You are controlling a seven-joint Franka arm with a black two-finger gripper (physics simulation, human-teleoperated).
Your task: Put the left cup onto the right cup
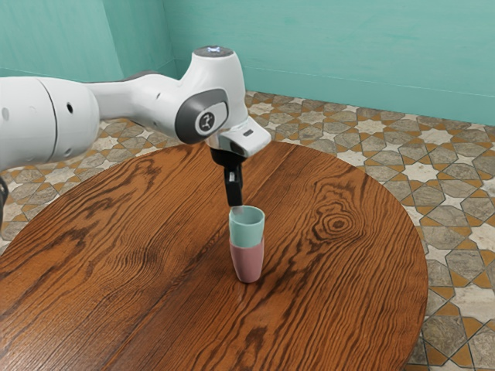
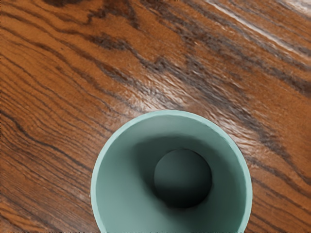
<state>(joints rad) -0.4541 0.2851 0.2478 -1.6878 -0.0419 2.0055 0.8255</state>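
A teal cup stands upright, nested in the mouth of a pink cup, near the middle of the round wooden table. My gripper hangs straight down over the teal cup's rim, on the side toward the exterior view's left, and reaches just to the rim's top. In the wrist view I look down into the teal cup, right under my hand, and see its dark round bottom. The teal cup hides the pink cup's opening.
Bare wood lies all around the stacked cups. The table's round edge curves off toward the exterior view's right, over a patterned tile floor. Teal walls stand behind.
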